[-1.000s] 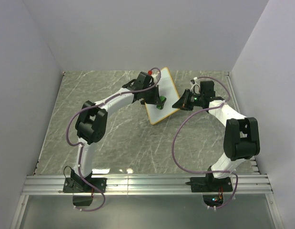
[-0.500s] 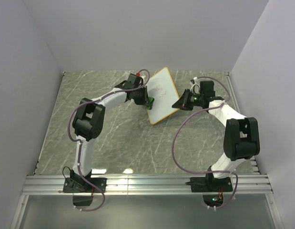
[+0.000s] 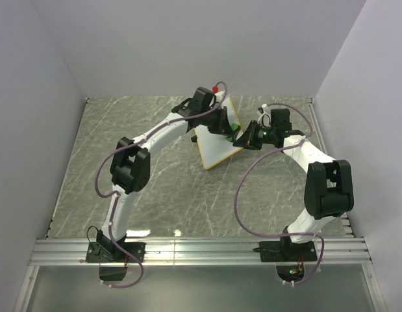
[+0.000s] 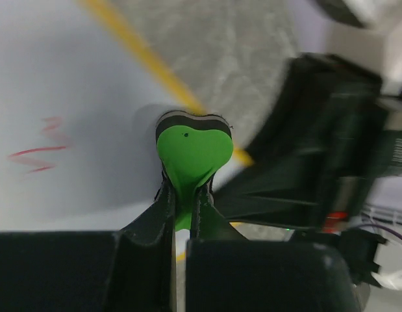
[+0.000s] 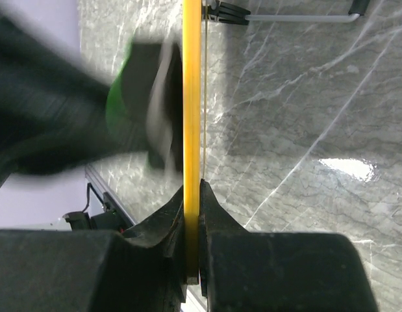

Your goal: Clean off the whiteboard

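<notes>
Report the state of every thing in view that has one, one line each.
Small white rectangular whiteboard with tan-orange wooden frame: gripped at its frame edge, not wiped clean.
Red scribbles: on the board, not yet erased.
Green bone-shaped eraser: pinched at its narrow waist, set against the board near the frame.
Left gripper: shut on the eraser.
Right gripper: shut on the whiteboard's frame.

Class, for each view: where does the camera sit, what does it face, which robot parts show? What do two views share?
Top external: above and behind the arms, facing down on the table; both show whole.
Left wrist: on the left gripper, facing the whiteboard; its fingers pinch the green eraser.
Right wrist: on the right gripper, facing along the whiteboard's edge it clamps.
Shared: both wrist views show the eraser.
</notes>
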`<state>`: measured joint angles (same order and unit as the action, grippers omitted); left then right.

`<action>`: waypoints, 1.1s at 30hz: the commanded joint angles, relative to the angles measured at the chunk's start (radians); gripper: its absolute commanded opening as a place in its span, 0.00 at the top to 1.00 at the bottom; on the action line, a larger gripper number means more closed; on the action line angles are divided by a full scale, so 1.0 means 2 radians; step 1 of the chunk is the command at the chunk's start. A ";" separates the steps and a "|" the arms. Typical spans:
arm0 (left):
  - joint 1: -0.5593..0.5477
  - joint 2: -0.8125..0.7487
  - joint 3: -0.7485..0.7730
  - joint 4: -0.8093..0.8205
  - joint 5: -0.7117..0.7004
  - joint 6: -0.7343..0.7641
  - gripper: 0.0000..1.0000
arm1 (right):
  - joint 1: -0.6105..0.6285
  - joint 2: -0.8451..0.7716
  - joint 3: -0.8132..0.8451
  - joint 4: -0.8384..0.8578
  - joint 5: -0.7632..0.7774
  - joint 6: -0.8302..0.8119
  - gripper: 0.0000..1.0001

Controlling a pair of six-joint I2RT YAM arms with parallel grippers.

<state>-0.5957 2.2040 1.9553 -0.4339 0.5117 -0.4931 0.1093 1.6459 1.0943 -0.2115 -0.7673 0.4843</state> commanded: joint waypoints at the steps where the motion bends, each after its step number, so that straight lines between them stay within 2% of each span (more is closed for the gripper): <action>1: -0.017 0.006 0.042 0.003 0.046 -0.019 1.00 | 0.015 0.000 0.019 -0.028 -0.016 -0.005 0.89; 7: -0.007 0.043 0.081 -0.040 -0.008 -0.008 1.00 | 0.021 -0.002 0.022 -0.037 -0.010 -0.011 0.89; 15: 0.052 0.084 0.065 -0.065 -0.043 -0.014 1.00 | 0.022 -0.009 0.019 -0.046 -0.007 -0.020 0.89; 20: 0.068 0.104 0.058 -0.089 -0.063 -0.005 1.00 | 0.022 -0.008 0.020 -0.048 -0.007 -0.021 0.89; 27: 0.056 0.075 0.021 -0.093 -0.053 0.017 1.00 | 0.023 0.002 0.027 -0.046 -0.008 -0.019 0.89; 33: 0.020 0.067 0.102 -0.144 -0.018 0.057 1.00 | 0.029 0.008 0.029 -0.046 -0.008 -0.018 0.89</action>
<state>-0.4530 2.3539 2.0804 -0.6357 0.3939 -0.4389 0.1246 1.6474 1.1168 -0.2676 -0.7509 0.4778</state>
